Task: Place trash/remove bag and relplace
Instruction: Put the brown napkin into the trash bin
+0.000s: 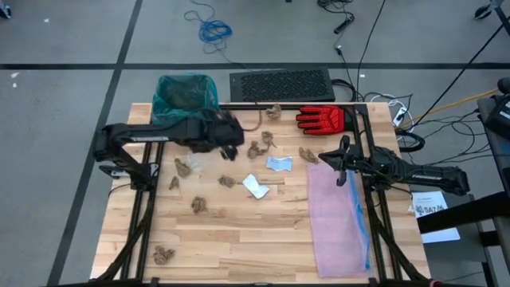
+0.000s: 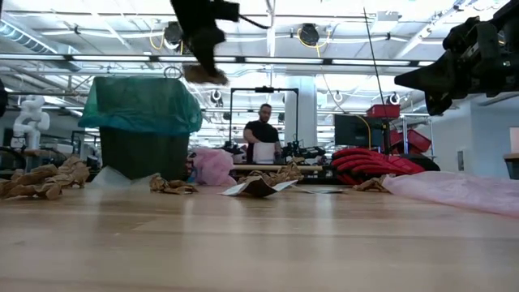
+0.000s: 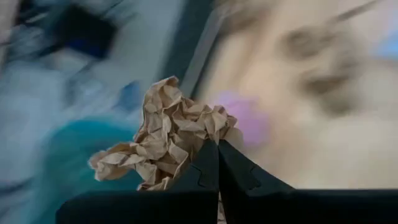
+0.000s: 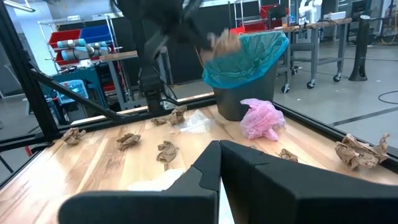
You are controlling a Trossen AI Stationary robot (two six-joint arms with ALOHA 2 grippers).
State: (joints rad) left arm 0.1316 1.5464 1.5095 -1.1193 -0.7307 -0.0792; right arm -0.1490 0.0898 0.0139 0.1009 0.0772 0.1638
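Left claw, clamped on a brown paper wad, is raised near the teal bag; early release drops it onto the surface.

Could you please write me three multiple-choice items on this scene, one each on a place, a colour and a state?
1. Where does the bin stand?
A. at the table's far left corner
B. at the near right corner
C. on the floor

2. What colour is the glove?
A. blue
B. red
C. yellow

3. What does the left gripper hold?
A. nothing
B. the pink bag
C. a brown paper wad

Answers: 1 A, the high view shows it at that corner. 2 B, it is plainly red. 3 C, the left wrist view shows the fingers shut on the wad.
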